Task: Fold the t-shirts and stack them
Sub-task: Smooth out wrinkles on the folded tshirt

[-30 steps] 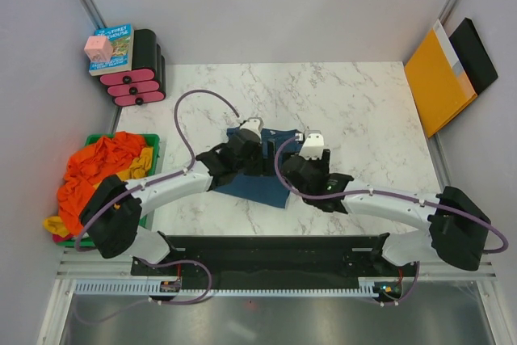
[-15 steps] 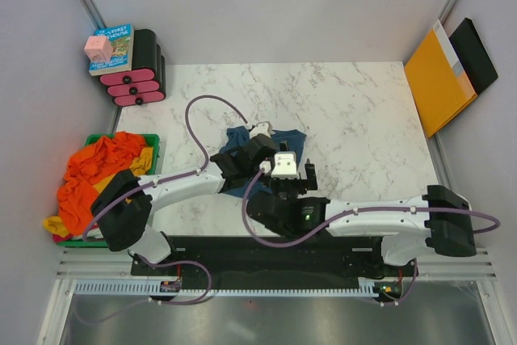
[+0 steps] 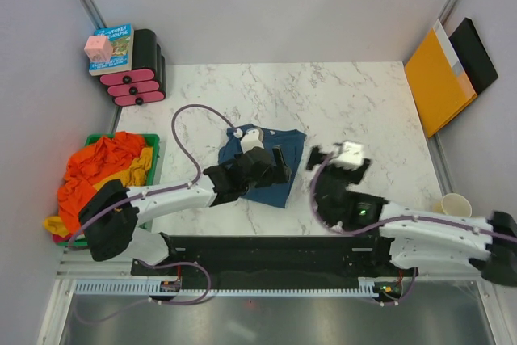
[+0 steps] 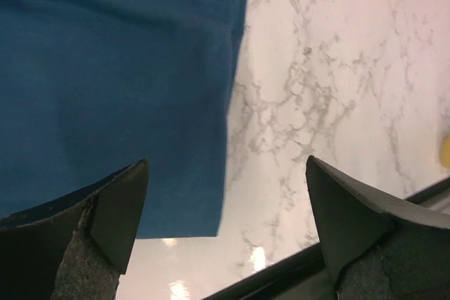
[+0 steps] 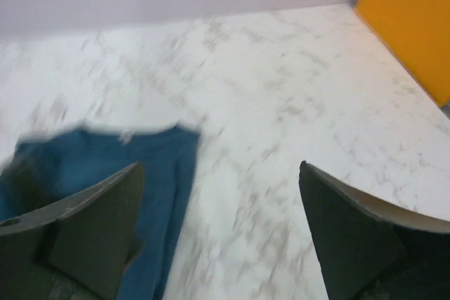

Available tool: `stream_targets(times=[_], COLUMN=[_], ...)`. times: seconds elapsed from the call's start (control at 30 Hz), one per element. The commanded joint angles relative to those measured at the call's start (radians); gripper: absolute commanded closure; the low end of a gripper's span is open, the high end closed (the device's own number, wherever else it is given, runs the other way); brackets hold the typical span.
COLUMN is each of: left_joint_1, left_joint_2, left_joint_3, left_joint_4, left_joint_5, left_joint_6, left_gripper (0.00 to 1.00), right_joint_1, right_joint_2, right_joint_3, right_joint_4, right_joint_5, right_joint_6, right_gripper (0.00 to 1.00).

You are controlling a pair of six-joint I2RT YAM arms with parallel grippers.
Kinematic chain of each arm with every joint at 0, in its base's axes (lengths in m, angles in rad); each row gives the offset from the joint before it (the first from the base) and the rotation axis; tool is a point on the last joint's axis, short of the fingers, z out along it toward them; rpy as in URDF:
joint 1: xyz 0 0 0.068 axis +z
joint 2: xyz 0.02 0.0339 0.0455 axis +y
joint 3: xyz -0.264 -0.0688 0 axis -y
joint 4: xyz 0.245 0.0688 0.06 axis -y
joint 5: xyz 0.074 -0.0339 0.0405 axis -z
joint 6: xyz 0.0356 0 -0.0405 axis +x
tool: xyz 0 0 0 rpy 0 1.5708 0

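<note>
A dark teal-blue t-shirt (image 3: 242, 145) lies folded flat on the marble table (image 3: 363, 103), left of centre. My left gripper (image 3: 277, 166) hovers open over the shirt's right side; the left wrist view shows the shirt's straight edge and corner (image 4: 112, 82) between empty fingers (image 4: 225, 194). My right gripper (image 3: 335, 159) is open and blurred, to the right of the shirt and clear of it. In the right wrist view the shirt (image 5: 105, 166) sits left of the open gripper (image 5: 218, 201). Orange and mustard yellow t-shirts (image 3: 101, 171) are heaped in a green bin (image 3: 153, 140) at the left.
A paper cup (image 3: 455, 204) stands at the table's near right edge. An orange envelope (image 3: 436, 78) and a black folder (image 3: 477, 54) lean at the far right. A book, a pink cube (image 3: 98, 48) and a black-and-pink stack (image 3: 141, 70) sit at the far left.
Both grippers were already open and have opened slightly wider. The right arm swept left across the shirt, then swung back to the right. The shirt lies much as before.
</note>
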Motion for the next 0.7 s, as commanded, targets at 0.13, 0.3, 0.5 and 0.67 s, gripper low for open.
stream_targets(times=[0.13,0.3,0.5,0.67], left_joint_1=[-0.041,-0.072,-0.095,-0.115], left_joint_2=[-0.286,-0.419,-0.516,-0.534], left_joint_3=[-0.064,-0.076,-0.107,-0.136], left_joint_4=[-0.144,-0.223,-0.276,-0.282], left_joint_5=[-0.315,-0.363,-0.332,-0.320], left_joint_6=[0.195,0.236,0.211,0.217], left_gripper=[0.01,0.02,0.03,0.04], right_joint_1=[-0.729,-0.901,-0.939,-0.991], right_joint_2=[-0.455,-0.086,0.128,0.313], right_joint_3=[-0.563,-0.542,-0.560,-0.531], right_joint_4=[0.805,0.931,1.134,1.289], right_joint_5=[-0.313,-0.366,-0.548,-0.679], right_joint_6=[-0.591,-0.552,-0.491,-0.544], right_gripper=[0.02,0.02,0.02,0.02])
